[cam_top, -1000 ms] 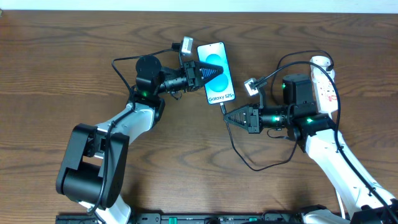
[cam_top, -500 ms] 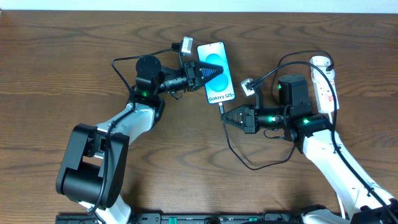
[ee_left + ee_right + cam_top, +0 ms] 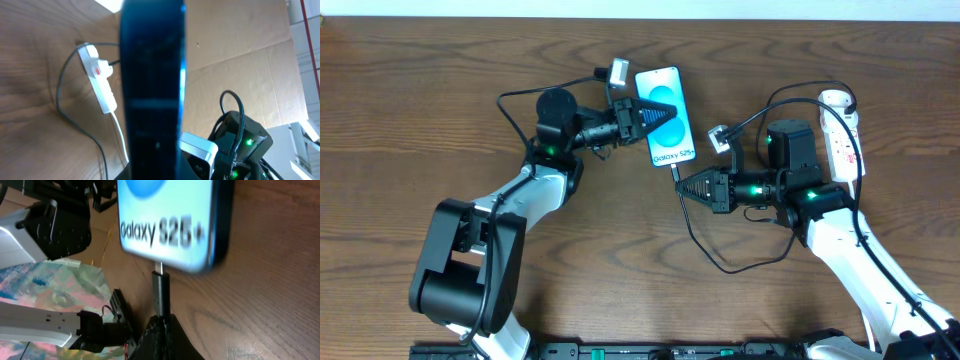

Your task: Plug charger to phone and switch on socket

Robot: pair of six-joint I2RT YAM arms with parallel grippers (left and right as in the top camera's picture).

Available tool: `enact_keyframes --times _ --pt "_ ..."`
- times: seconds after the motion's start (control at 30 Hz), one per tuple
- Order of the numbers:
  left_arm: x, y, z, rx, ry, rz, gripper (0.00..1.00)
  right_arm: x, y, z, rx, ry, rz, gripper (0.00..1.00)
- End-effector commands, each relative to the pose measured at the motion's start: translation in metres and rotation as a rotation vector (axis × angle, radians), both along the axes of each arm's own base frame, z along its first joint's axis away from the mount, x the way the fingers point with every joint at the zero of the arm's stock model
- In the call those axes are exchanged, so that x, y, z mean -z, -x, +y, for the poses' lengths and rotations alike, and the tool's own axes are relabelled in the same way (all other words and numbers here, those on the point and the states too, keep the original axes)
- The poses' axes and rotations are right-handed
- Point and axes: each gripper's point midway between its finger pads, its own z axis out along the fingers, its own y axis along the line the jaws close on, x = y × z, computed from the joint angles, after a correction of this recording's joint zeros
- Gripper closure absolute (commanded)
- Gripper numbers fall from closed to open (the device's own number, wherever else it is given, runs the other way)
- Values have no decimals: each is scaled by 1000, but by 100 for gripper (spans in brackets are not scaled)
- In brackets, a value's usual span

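Note:
The phone [image 3: 666, 118] is held screen up above the upper middle of the table, showing "Galaxy S25+". My left gripper [image 3: 656, 113] is shut on it from its left side; in the left wrist view the phone is a dark upright band [image 3: 152, 90]. My right gripper [image 3: 681, 187] is shut on the charger connector [image 3: 161, 292] just below the phone [image 3: 170, 225]. The connector's silver tip meets the phone's bottom edge and part of the tip shows. The charger cable [image 3: 720, 262] loops on the table towards a black plug [image 3: 794, 146] by the white socket [image 3: 843, 135].
The socket also shows in the left wrist view [image 3: 101, 82] with a red switch and a white cord. A small white camera block [image 3: 618, 72] sits on the left wrist above the phone. Bare wooden table lies left and in front.
My right gripper has crept a little left with the connector at the phone's bottom edge. The phone has shifted slightly left with the left gripper.

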Motion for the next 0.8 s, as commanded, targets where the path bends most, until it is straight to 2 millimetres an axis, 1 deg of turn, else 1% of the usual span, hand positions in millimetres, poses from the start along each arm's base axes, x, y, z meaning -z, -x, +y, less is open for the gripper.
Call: enact_keyframes --times 0.0,0.13,0.47,0.77 --pt "-17 -8 12 -24 6 -74 93 -9 1 -1 11 1 -33 99" --pt "-17 -8 11 -22 6 -74 93 -12 -1 -3 29 12 -54 99" --pt "-18 -5 6 -9 13 -53 93 -11 3 1 14 13 -48 99" --pt "-19 -5 6 -8 21 -33 93 -13 1 2 38 -3 -3 99"
